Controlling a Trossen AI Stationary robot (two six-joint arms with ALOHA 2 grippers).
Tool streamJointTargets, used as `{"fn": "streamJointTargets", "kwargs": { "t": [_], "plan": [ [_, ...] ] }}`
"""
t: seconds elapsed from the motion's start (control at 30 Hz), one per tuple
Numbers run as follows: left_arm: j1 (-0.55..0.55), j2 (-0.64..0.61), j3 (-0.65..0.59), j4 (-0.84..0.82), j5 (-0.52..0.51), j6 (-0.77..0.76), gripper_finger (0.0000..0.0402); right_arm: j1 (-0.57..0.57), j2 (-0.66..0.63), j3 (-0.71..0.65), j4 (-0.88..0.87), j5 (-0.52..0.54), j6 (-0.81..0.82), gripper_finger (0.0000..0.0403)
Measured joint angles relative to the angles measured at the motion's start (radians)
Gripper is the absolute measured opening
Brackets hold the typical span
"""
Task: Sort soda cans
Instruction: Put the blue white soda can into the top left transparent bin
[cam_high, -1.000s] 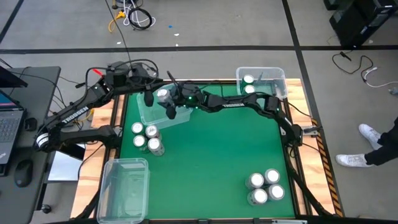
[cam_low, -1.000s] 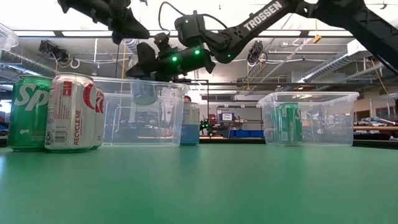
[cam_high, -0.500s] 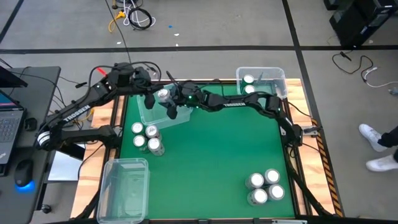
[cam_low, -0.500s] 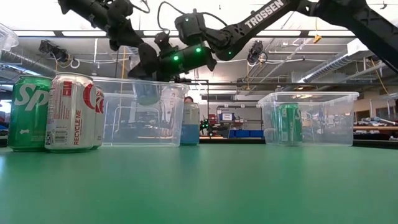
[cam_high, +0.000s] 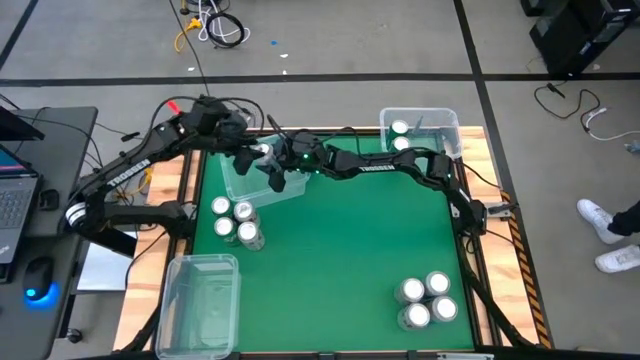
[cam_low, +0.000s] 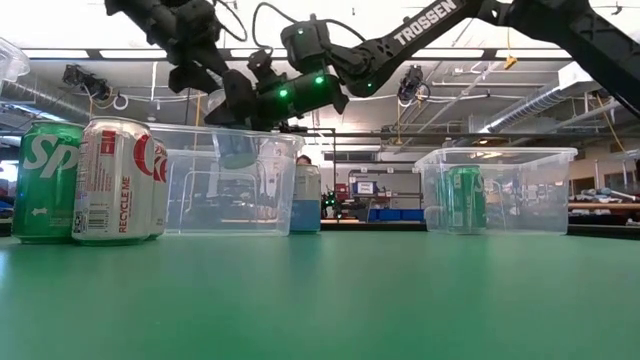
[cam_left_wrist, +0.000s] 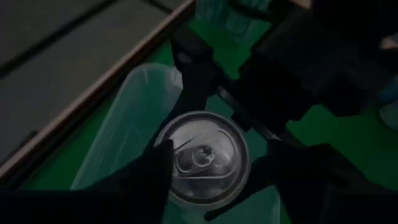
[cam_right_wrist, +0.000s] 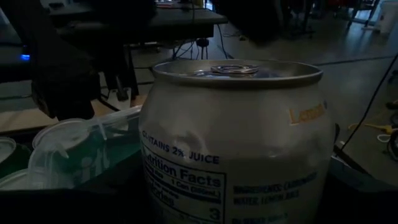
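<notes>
1. High view: the green table mat (cam_high: 340, 260) has a wooden border. The grey floor around it carries dark tape lines, and cables lie at 12 o'clock. A desk with a laptop (cam_high: 12, 200) stands at 9 o'clock, and a person's shoes (cam_high: 620, 258) show at 3 o'clock. A silver can (cam_high: 262, 153) is above the tilted clear bin (cam_high: 250, 185) at about 11 o'clock, clamped in the right gripper (cam_high: 268, 160). The left gripper (cam_high: 245, 152) is just beside this can, with its fingers apart. Four cans (cam_high: 234, 220) stand near 9 o'clock, four cans (cam_high: 426, 300) near 5 o'clock, two cans in the far bin (cam_high: 440, 125) at 1 o'clock. An empty-looking bin (cam_high: 200, 300) lies at 7 o'clock.

2. Low view: the mat is smooth and reflects a little. Behind it is a workshop hall with ceiling pipes and lights. A green can (cam_low: 45, 180) and a white-red can (cam_low: 120, 180) stand at 9 o'clock.

3. Left wrist view: the silver can top (cam_left_wrist: 202, 158) sits between the left fingers (cam_left_wrist: 149, 180), which do not press on it.

4. Right wrist view: the held can (cam_right_wrist: 239, 137) fills the view; dim desks stand behind.
</notes>
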Motion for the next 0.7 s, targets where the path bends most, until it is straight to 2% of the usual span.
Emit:
{"fn": "streamJointTargets", "kwargs": {
  "t": [0.13, 0.27, 0.43, 0.7],
  "plan": [
    [0.000, 0.075, 0.079, -0.098, -0.033, 0.003, 0.0314, 0.003, 0.000, 0.000, 0.000, -0.003, -0.003, 0.0289],
    [-0.001, 0.149, 0.156, -0.185, -0.073, 0.008, 0.0338, 0.003, 0.000, 0.000, -0.005, -0.003, -0.007, 0.0289],
    [-0.007, 0.200, 0.220, -0.253, -0.087, 0.033, 0.0347, 0.003, 0.000, 0.000, -0.001, -0.003, -0.019, 0.0289],
    [-0.048, 0.236, 0.226, -0.294, -0.112, 0.035, 0.0346, 0.003, 0.000, 0.000, 0.001, -0.007, -0.019, 0.0289]
  ]
}}
